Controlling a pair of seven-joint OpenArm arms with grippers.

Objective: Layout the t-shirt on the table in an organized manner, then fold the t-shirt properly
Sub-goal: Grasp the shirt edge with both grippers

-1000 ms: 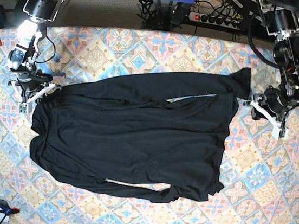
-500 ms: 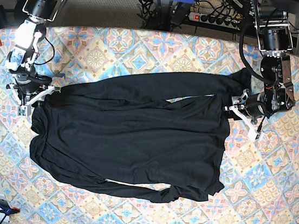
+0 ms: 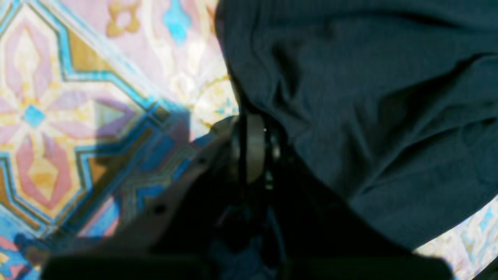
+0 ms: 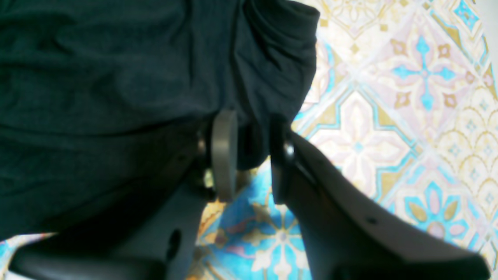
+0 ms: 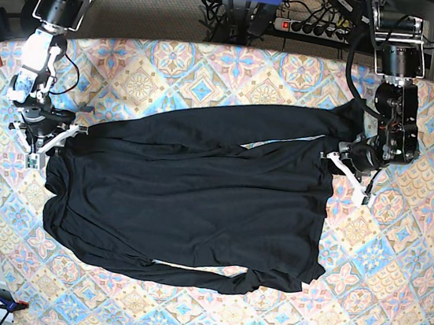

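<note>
Close up, the left gripper [image 3: 253, 149] is clamped on the shirt [image 5: 189, 199] edge. Opposite, the right gripper [image 4: 249, 155] has its jaws parted around a fabric fold. Beyond, the shirt lies spread across the table [image 5: 391, 295]. No writing legible.

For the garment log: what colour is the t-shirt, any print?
Plain black t-shirt, no print; clearest in the base view.
</note>
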